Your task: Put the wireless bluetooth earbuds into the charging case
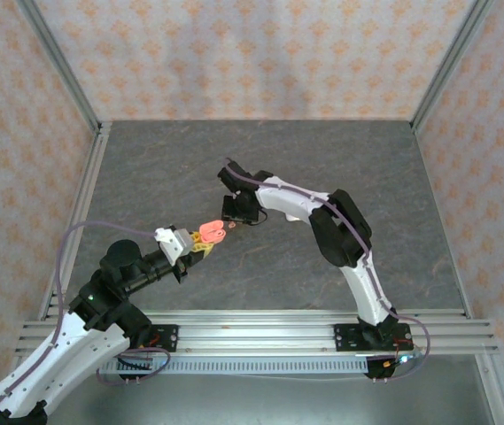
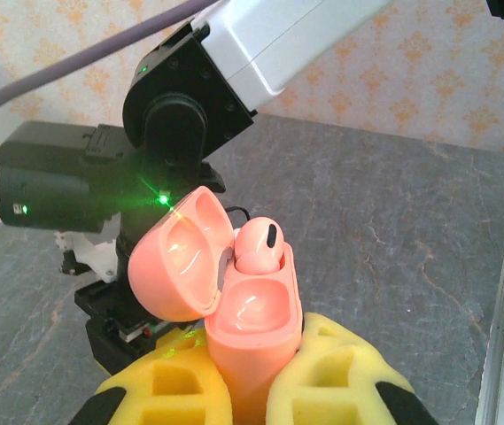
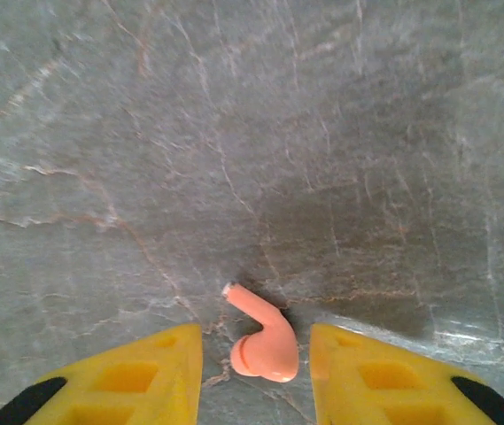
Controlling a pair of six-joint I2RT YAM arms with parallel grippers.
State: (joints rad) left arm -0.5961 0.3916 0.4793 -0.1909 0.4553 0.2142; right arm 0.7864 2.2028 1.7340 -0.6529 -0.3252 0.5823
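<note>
Step in hand: picking up the second bud. The left gripper [image 2: 256, 359] is clamped on the open coral-pink plastic charging case [image 2: 252, 314], with one coral-pink stemmed earbud [image 2: 256, 246] seated inside. The loose coral-pink earbud [image 3: 267, 335] lies on the grey stone-patterned table [image 3: 234, 133] between the right gripper [image 3: 253, 363] jaws, which are parted and hold nothing. Next, likely: pinch the bud, lift it, and align its stem to the empty socket.

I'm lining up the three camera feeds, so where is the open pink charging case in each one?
Top view: pink case at centre, held by the left gripper.
Left wrist: pink case low centre, lid open, seated earbud poking out.
Right wrist: looks down at a loose earbud lying inside the open right gripper.
Shared landmark: the grey marbled table.
</note>
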